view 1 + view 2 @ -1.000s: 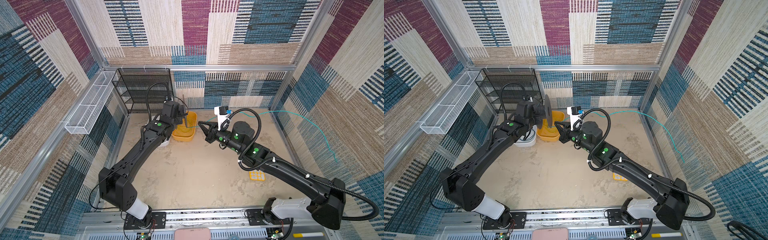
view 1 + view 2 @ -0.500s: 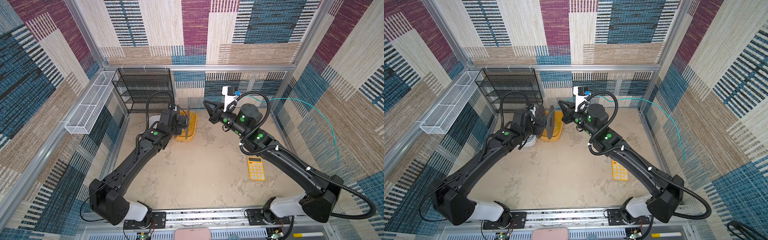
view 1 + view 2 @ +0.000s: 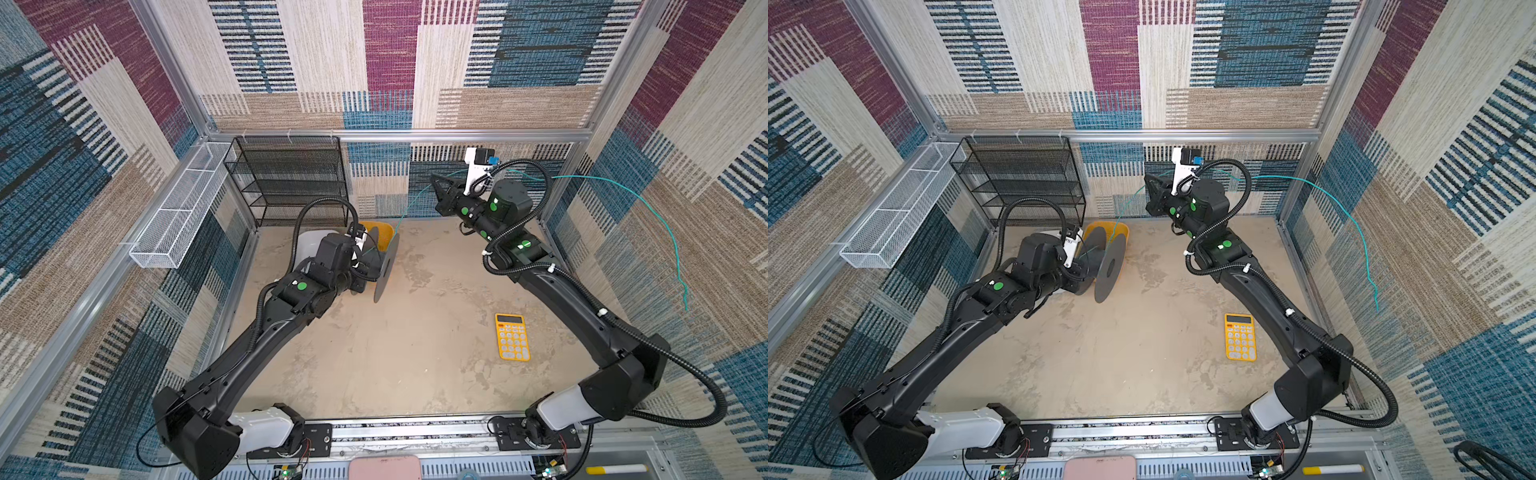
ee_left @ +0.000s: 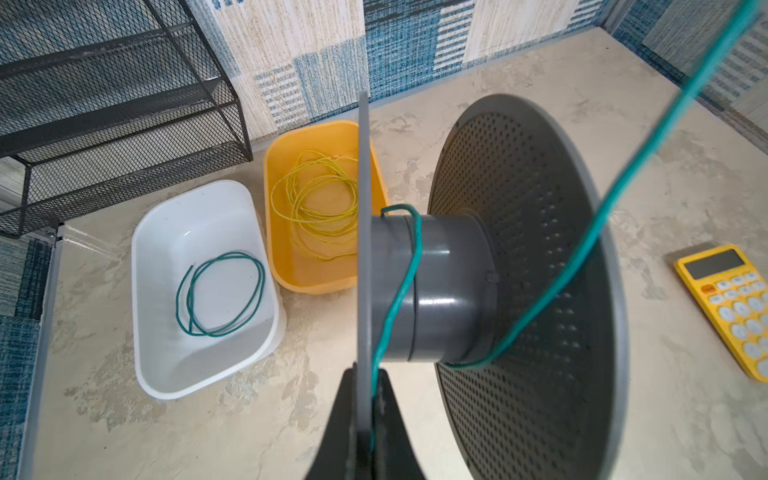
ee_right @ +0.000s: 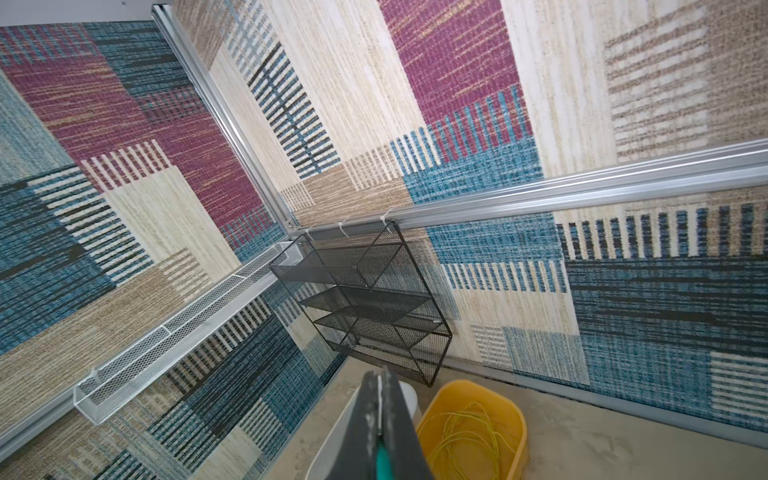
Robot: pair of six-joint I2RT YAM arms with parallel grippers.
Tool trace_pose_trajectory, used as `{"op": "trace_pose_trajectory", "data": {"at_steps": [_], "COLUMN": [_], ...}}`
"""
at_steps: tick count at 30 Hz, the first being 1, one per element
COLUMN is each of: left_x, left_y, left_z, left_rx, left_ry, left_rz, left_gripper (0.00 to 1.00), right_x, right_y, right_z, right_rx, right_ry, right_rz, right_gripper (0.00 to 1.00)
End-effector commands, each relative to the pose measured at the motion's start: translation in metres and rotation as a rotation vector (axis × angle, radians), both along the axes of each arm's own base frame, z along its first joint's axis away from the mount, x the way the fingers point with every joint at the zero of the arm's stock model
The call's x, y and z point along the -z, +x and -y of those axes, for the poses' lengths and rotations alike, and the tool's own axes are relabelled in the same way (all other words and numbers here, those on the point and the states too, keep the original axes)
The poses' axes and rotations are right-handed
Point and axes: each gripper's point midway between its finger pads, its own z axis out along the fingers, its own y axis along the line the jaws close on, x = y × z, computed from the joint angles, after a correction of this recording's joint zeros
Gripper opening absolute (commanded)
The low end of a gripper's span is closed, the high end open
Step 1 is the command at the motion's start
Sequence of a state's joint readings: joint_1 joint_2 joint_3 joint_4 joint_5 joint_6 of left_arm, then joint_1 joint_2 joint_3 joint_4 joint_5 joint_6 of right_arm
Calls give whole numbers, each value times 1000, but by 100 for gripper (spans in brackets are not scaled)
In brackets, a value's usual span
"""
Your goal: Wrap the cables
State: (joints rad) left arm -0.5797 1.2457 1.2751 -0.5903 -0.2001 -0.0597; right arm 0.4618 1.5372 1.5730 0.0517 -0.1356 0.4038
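The left tool (image 4: 365,382) clamps the grey spool (image 4: 440,291) by its flange, far left; the right tool (image 5: 379,382) pinches the teal cable (image 4: 399,291) high, far right. Barely one loose turn on the hub: any slack could let it slip off.

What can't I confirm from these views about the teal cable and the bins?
- Left wrist view: whether the left gripper pinches the teal cable along with the spool flange; its fingers cover that.
- Right wrist view: the cable past the right gripper, cut off by the frame edge.
- Both top views: white bin contents, behind the left arm; yellow bin contents, behind the spool.
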Motion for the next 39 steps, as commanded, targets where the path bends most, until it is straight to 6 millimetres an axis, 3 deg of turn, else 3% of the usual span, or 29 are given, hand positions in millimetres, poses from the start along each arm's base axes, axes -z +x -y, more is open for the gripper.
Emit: {"op": "trace_pose_trajectory", "data": {"at_steps": [1, 3, 9, 15, 16, 20, 29, 39], "left_x": [6, 9, 13, -8, -14, -36, -71, -106], "left_y": [-17, -27, -49, -60, -61, -64, -62, -42], "left_z": [-2, -3, -10, -11, -9, -1, 7, 7], "left_rx": [48, 64, 84, 100, 109, 141, 167, 124], "left_ry": [32, 34, 9, -62, -80, -143, -224, -261], "left_rz": [-25, -32, -41, -3, 6, 36, 90, 179], "left_gripper": [0, 0, 0, 0, 0, 0, 0, 0], "right_x": [2, 1, 34, 83, 103, 144, 228, 299], "right_y": [19, 31, 68, 88, 90, 98, 101, 66], "right_z": [12, 21, 36, 31, 30, 29, 20, 0], "right_rx": [40, 53, 86, 87, 84, 94, 38, -158], "right_ry": [7, 18, 14, 6, -1, -13, -14, 141], "right_rz": [3, -4, -74, -155, -191, -257, -415, -613], "right_gripper": [0, 0, 0, 0, 0, 0, 0, 0]}}
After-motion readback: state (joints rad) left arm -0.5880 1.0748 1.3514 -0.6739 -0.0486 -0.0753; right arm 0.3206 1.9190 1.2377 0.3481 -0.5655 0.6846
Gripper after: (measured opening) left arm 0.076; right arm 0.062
